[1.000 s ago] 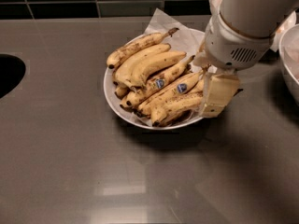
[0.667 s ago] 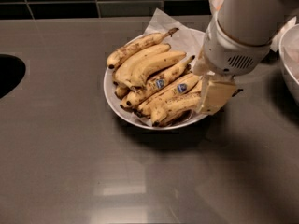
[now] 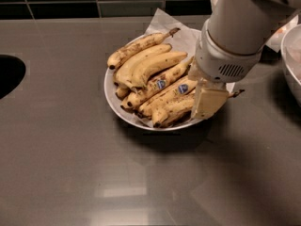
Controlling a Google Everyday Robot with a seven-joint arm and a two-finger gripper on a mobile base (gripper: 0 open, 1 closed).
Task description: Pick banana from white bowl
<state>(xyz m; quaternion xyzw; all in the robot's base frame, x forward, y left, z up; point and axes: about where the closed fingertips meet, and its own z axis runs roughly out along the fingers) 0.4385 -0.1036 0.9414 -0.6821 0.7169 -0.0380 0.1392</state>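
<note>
The white bowl (image 3: 113,100) lined with crinkled white paper stands in the middle of the dark counter and holds several bananas. The banana (image 3: 171,111), brown-speckled and without a sticker, lies at the bowl's front edge, and its thin dark stem pokes out over the right rim. My gripper (image 3: 207,101) hangs from the big white arm over the bowl's right side. Its cream-coloured lower end is down at this banana's right end and covers it. Two bananas just behind carry blue stickers (image 3: 182,88).
A long speckled banana (image 3: 141,46) lies along the bowl's back. Another white bowl's rim (image 3: 289,65) stands at the right edge. A dark round sink opening (image 3: 9,74) is at the left. A black tiled wall runs along the back.
My gripper has moved a little left and down, further in over the right end of the front banana. The bananas and the bowl have not moved.
</note>
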